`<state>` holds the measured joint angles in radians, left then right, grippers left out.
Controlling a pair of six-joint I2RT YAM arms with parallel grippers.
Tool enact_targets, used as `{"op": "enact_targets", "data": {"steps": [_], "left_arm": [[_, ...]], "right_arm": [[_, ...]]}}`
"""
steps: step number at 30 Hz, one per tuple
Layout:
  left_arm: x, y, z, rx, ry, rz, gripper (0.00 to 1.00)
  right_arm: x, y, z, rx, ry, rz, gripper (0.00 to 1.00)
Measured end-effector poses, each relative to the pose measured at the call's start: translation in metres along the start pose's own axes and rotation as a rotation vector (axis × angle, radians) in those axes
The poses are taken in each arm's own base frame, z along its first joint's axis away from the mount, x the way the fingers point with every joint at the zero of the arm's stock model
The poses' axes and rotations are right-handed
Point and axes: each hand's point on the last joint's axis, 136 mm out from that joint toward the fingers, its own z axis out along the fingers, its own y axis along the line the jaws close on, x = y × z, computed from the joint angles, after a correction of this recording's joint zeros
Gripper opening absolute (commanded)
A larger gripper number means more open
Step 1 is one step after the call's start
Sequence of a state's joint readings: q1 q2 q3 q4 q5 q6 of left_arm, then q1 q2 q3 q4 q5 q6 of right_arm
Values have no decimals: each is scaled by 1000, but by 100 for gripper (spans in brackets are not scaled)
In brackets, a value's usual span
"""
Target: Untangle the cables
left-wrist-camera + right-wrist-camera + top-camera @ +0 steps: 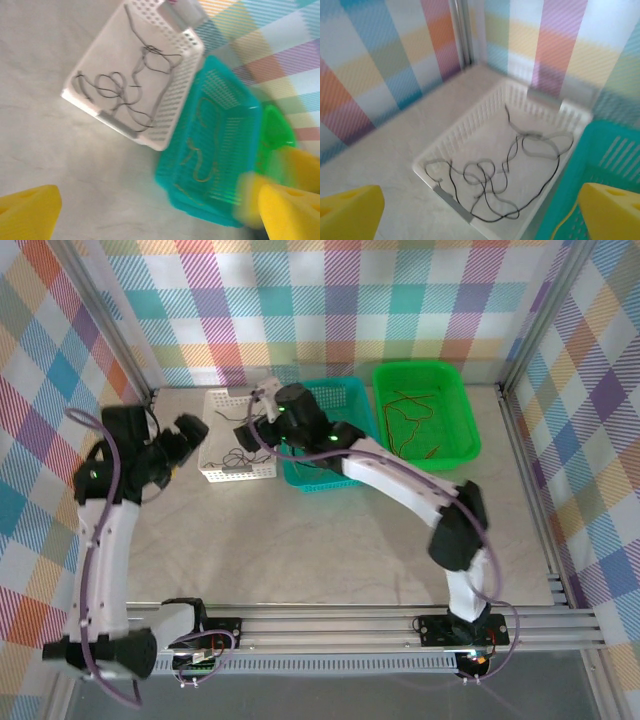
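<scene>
Thin black and grey cables (pixel 495 175) lie looped and crossed in the white basket (pixel 465 130), also seen as black cables (pixel 125 92) (pixel 240 455). A yellow cable (pixel 200 165) lies in the teal basket (pixel 235 145). Red and brown cables (pixel 405 425) lie in the green basket (pixel 470 430). My right gripper (pixel 480 215) hovers open above the white basket's teal-side edge, nothing between its yellow fingers (pixel 350 212). My left gripper (pixel 160 220) is open too, over bare table near the white and teal baskets, left of the white basket (pixel 238 478) in the top view.
The three baskets stand in a row at the back of the table, white, teal (pixel 320 485), then green. Checked walls and metal frame posts (pixel 515 370) close in the back and sides. The right arm (pixel 400 480) stretches over the teal basket. Bare table (pixel 300 550) lies in front.
</scene>
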<state>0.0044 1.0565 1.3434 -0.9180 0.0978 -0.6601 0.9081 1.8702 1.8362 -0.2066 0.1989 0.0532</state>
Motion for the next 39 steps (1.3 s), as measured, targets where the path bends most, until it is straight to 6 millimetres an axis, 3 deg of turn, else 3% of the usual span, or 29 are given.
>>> {"op": "enact_targets", "data": {"steps": [2, 4, 7, 10, 14, 18, 21, 23, 26, 30, 37, 39], "left_arm": [[18, 21, 1, -32, -47, 56, 100], [32, 40, 0, -46, -116, 115, 100], [44, 63, -3, -53, -210, 179, 100], [49, 74, 1, -59, -256, 227, 100], [59, 91, 32, -112, -245, 286, 100], [78, 115, 59, -167, -201, 375, 100], [78, 116, 66, -188, -197, 417, 100], [73, 114, 71, -196, -215, 438, 100], [68, 120, 82, -230, -244, 458, 100], [67, 133, 100, -280, -244, 473, 100], [63, 145, 139, -250, -309, 512, 100], [68, 153, 150, -246, -309, 530, 100]], "right_arm": [[-24, -4, -49, 20, -87, -16, 100], [-35, -15, -102, 65, -161, -25, 100], [-16, -51, -168, 177, -209, -21, 100], [35, -109, -206, 347, -179, 12, 100], [147, -198, -239, 638, -40, 123, 100], [247, -243, -266, 828, 100, 185, 100], [287, -262, -278, 908, 123, 236, 100], [296, -272, -278, 936, 104, 251, 100], [305, -286, -264, 931, 81, 265, 100], [334, -294, -239, 877, 109, 243, 100], [357, -313, -206, 796, 119, 221, 100], [345, -320, -205, 798, 78, 217, 100]]}}
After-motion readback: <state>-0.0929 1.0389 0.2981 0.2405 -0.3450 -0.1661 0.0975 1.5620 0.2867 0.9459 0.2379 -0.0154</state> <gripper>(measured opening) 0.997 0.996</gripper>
